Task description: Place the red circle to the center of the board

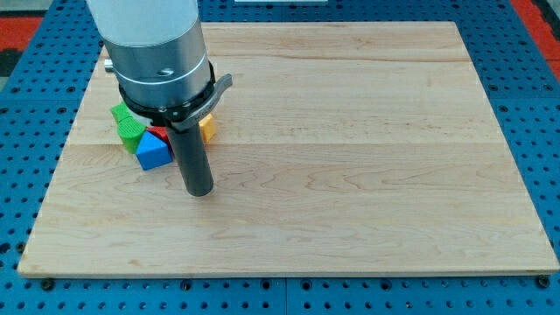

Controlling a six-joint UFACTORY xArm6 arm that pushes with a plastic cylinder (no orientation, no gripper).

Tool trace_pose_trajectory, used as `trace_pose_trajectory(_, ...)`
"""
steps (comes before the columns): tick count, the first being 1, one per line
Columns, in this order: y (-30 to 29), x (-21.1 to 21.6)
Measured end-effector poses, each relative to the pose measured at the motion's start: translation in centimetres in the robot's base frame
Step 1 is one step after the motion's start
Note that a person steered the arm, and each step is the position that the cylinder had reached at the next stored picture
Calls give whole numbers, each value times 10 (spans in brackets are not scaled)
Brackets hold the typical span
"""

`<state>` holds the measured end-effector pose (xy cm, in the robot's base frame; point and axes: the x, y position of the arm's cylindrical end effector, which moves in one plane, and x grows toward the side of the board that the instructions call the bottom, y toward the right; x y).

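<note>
My tip (199,191) rests on the wooden board (350,175) at the view's left, just right of and below a tight cluster of blocks. A red block (159,133), shape unclear, is mostly hidden under the arm's grey housing (157,52) and between its neighbours. A blue block (152,151), roughly triangular, lies just left of the rod. Two green blocks (128,123) sit at the cluster's left. A yellow block (207,128) peeks out right of the rod.
The board lies on a blue perforated table (542,131). The arm's housing covers the board's top left part and hides part of the cluster.
</note>
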<state>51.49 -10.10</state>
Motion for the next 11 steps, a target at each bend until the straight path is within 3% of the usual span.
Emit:
trace_pose_trajectory(4, -21, 46)
trace_pose_trajectory(5, -114, 46)
trace_pose_trajectory(6, -165, 12)
trace_pose_trajectory(7, -114, -38)
trace_pose_trajectory(9, 21, -75)
trace_pose_trajectory(11, 86, -90)
